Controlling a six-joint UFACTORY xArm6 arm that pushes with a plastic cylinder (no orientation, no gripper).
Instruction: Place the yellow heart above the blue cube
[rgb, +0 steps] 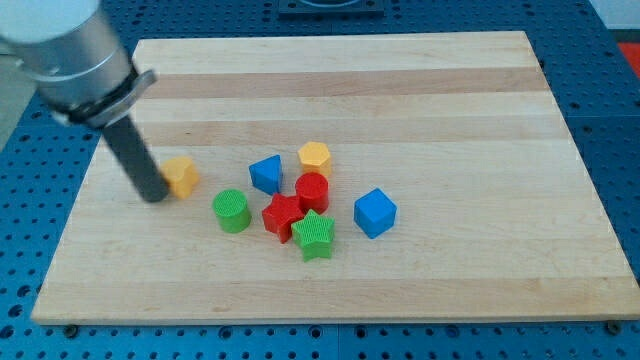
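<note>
Pincer we have none: our arm ends in a straight dark rod, so nothing on it can open, close or grip. We call its lower end my tip, and it rests on the tabletop toward the view's left, touching or all but touching the left side of the yellow heart; we cannot tell which. The rod leans up and to the view's left from there into the grey arm body at the top left corner.

We see the yellow heart standing alone, well to the view's left of the other blocks. The blue cube sits at the right edge of the cluster, slightly apart from its neighbours, and lower in the view than the heart.

Between them lies the rest of the group. A green cylinder is the nearest block to the heart, below and to its right. A blue block of wedge-like shape stands above the cylinder and to its right, and a yellow hexagon lies just right of that, highest in the cluster. A red cylinder sits directly under the hexagon, close against it. A red star touches the red cylinder's lower left, and a green star overlaps the red star's lower right.
</note>
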